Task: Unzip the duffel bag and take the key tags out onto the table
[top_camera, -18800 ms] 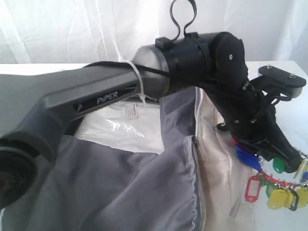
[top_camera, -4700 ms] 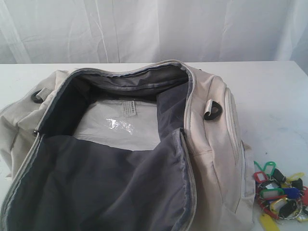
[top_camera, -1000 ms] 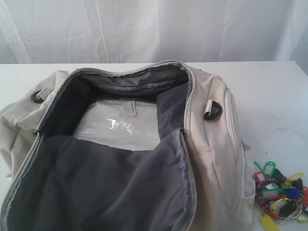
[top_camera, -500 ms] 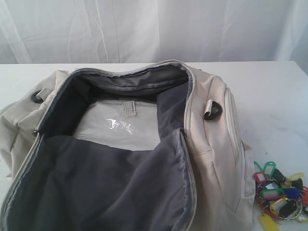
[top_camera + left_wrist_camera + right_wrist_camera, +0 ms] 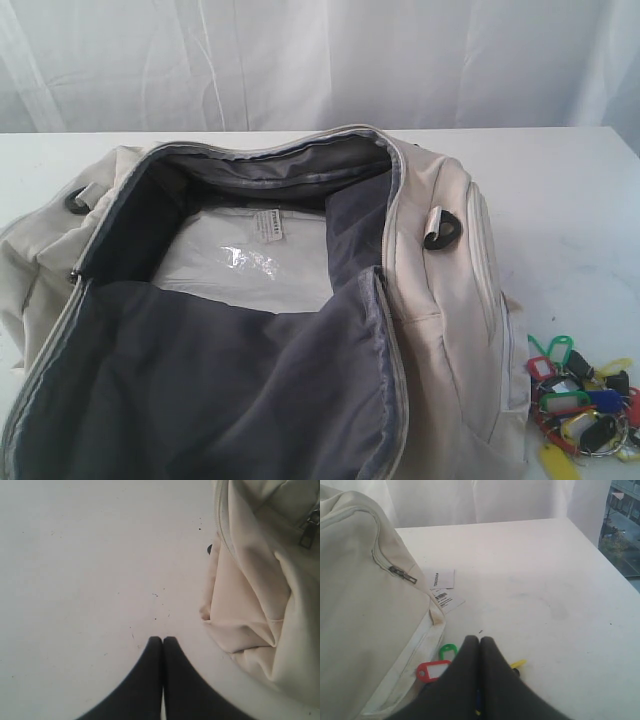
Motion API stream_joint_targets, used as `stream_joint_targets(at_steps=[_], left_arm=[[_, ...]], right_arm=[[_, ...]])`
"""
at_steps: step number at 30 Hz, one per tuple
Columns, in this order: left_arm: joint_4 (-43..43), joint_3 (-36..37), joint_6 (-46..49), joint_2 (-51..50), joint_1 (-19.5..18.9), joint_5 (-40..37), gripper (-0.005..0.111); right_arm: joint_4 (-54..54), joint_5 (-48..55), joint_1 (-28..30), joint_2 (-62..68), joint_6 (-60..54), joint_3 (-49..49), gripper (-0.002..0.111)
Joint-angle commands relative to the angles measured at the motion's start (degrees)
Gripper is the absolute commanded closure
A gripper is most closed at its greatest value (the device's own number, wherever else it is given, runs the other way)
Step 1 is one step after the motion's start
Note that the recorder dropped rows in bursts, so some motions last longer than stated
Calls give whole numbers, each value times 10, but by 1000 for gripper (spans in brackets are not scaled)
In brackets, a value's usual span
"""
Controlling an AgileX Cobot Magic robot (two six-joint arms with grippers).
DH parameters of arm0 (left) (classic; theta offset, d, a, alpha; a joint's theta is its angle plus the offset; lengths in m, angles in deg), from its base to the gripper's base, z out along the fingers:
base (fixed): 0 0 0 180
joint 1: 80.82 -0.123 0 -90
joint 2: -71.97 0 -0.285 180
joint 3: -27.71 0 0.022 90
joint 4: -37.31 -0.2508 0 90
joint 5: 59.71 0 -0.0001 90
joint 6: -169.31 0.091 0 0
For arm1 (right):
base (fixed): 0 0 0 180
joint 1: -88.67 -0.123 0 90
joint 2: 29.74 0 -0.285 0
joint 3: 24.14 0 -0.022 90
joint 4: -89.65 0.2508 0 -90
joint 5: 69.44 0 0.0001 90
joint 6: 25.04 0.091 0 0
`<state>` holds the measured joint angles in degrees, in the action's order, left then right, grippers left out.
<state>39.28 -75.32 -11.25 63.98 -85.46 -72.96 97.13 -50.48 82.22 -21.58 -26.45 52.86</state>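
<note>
Bag (image 5: pixel 440 300) is seen unzipped in the exterior view, grey lining (image 5: pixel 220 380) laid open — tags (image 5: pixel 580 400) lie bunched on the worktop (image 5: pixel 560 190), just beside it on the right. In the left wrist view, left jaws are pressed together over the worktop, near the bag. In the right wrist view, right jaws are likewise together — tags partly hidden behind them.

1. The left gripper (image 5: pixel 162 639) is matte black and made of two smooth fingers (image 5: pixel 142 682).
2. Each finger is broad at its base and narrows to a rounded tip.
3. The pair meets along one thin, straight seam.
4. The right gripper (image 5: pixel 479 638) has the same plain black finish and the same tapering, round-tipped pair, joined along a fine seam.
</note>
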Motion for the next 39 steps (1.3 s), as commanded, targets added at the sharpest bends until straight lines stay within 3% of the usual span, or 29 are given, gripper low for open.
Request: stream_joint_targets(at_steps=[1, 39], left_arm=[[1, 3, -3, 2, 4, 0, 107], [1, 3, -3, 2, 4, 0, 107]], right_arm=[[-7, -9, 2, -4, -5, 2, 108], [-4, 6, 2, -4, -5, 2, 108]])
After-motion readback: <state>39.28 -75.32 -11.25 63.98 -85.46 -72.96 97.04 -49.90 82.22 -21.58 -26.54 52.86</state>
